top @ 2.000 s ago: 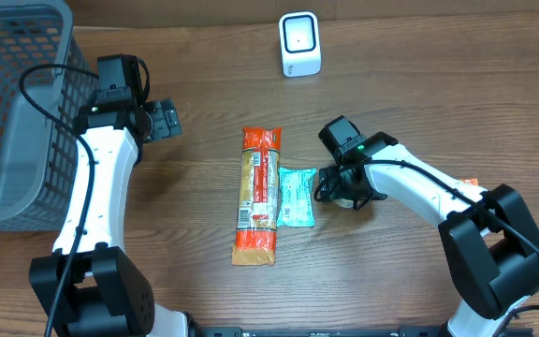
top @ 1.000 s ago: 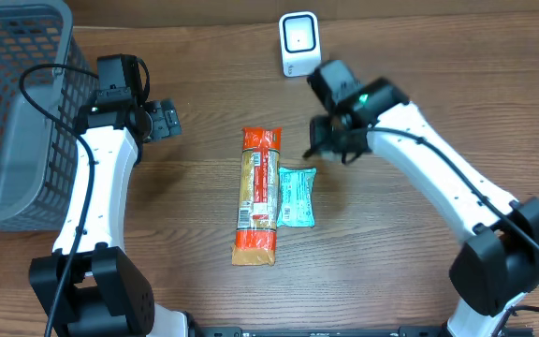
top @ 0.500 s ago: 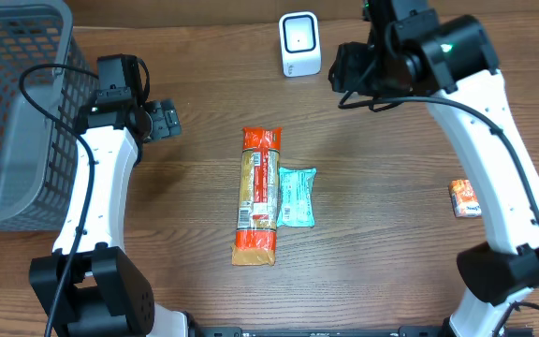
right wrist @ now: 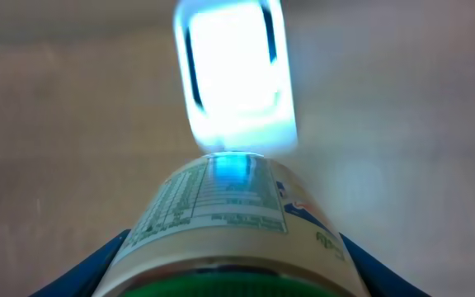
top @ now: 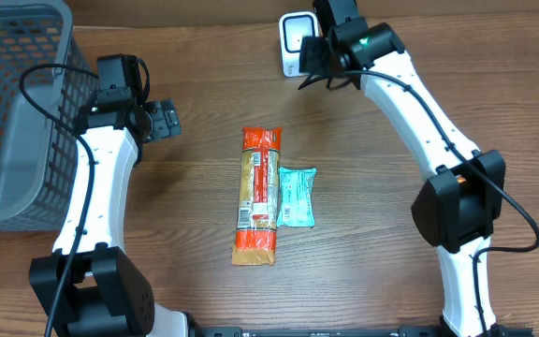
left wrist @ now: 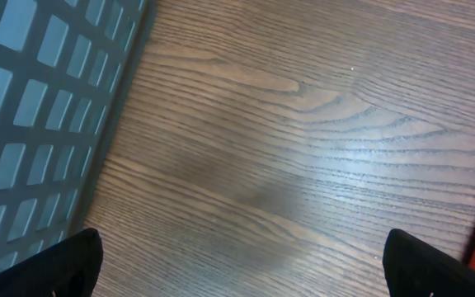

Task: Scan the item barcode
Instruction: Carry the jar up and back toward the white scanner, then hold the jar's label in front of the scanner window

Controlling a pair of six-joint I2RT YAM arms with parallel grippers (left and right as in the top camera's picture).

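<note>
Overhead, the right gripper [top: 318, 58] is up at the far edge of the wooden table [top: 391, 243], right beside the white barcode scanner [top: 298, 42]. The right wrist view shows its jaws closed around a round container [right wrist: 225, 219] with a printed label and a green top. The label side faces the scanner's glowing window, and a blue spot of light falls on the print. Container and scanner look very close, but whether they touch cannot be told.

The left gripper [top: 165, 120] hovers near the grey basket [top: 17, 112] with its jaws spread wide and nothing between them. On the middle of the table an orange-red package [top: 258, 195] lies lengthwise, with a teal packet [top: 297, 197] against its right side.
</note>
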